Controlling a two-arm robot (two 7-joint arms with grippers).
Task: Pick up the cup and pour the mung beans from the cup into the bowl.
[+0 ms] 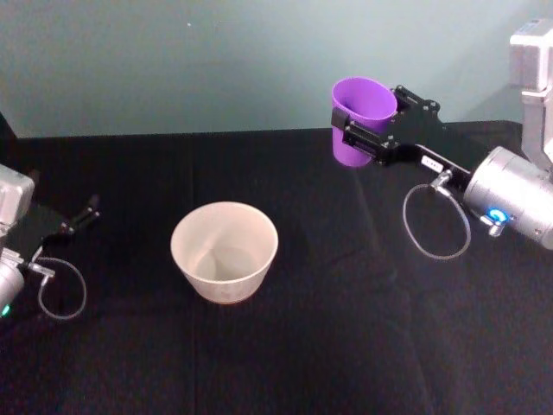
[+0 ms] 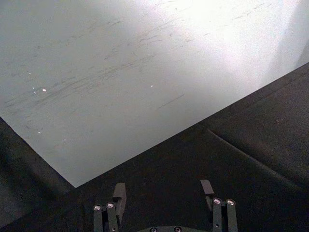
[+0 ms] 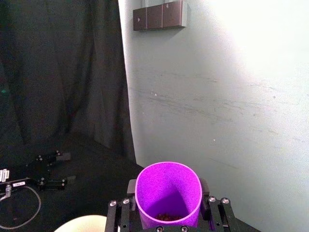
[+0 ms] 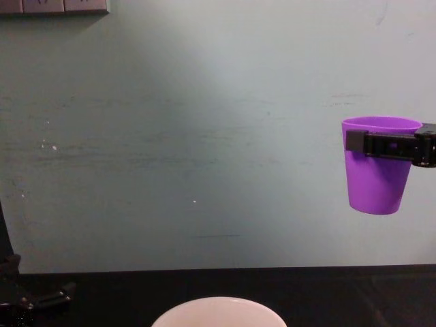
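The purple cup [image 1: 361, 118] hangs upright in the air, well above the table, with my right gripper [image 1: 367, 131] shut around its upper wall. In the right wrist view dark mung beans [image 3: 166, 217] lie at the bottom of the cup [image 3: 168, 193]. From the chest the cup [image 4: 378, 167] shows high at the right, held just under its rim. The white bowl [image 1: 225, 251] stands on the black table, to the left of and nearer than the cup, and looks bare inside. My left gripper [image 1: 76, 220] rests open at the far left of the table.
A black cloth [image 1: 346, 328] covers the table, which ends at a pale green wall [image 1: 216, 60] behind. Loose cable loops [image 1: 436, 225] hang from both wrists. The bowl's rim [image 4: 218, 310] shows at the bottom of the chest view.
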